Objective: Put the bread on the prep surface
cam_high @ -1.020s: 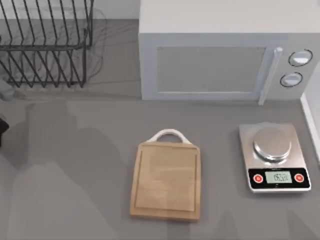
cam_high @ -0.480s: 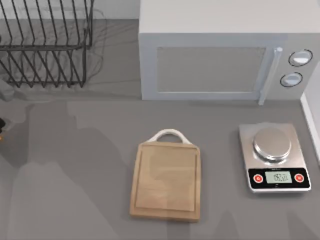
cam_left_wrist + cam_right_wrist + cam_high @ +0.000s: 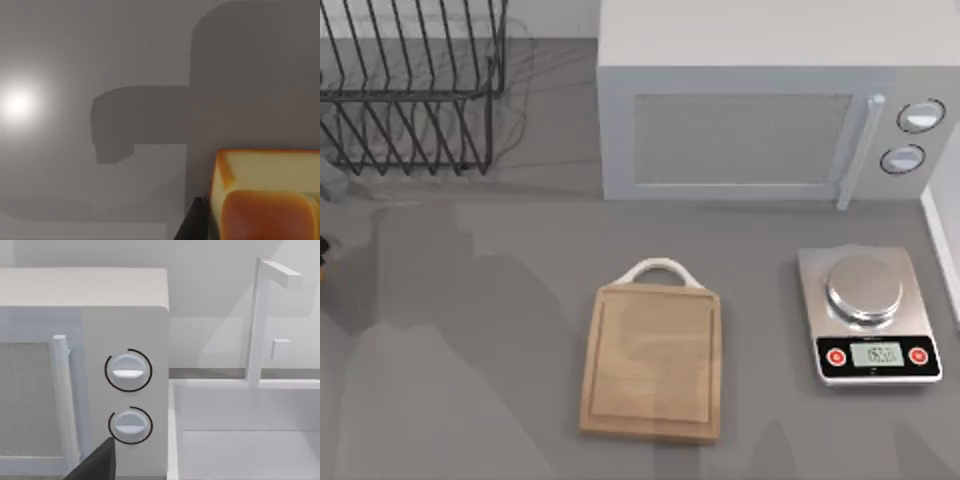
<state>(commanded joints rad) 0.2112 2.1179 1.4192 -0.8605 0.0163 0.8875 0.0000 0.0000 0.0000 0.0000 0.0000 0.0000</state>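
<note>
The bread (image 3: 265, 200), a blocky chunk with orange crust and pale yellow crumb, sits close under the left wrist camera, above the grey tabletop. One dark finger (image 3: 194, 222) of my left gripper presses against its side. In the top view a sliver of my left gripper (image 3: 322, 256) shows at the table's far left edge. The prep surface (image 3: 652, 362), a light-wood cutting board with a white loop handle, lies bare at the middle front, far to the right of the left gripper. A dark fingertip (image 3: 95, 464) of my right gripper shows in front of the microwave's knobs.
A white microwave (image 3: 760, 110) stands at the back. A black wire dish rack (image 3: 410, 90) is at the back left. A steel scale (image 3: 870, 315) sits at the right, next to a white sink rim (image 3: 172, 430). Open grey tabletop lies between the left edge and the board.
The dark piece of my left arm at the top view's left edge has shrunk, drawing off to the left. Board, scale and microwave have not moved.
</note>
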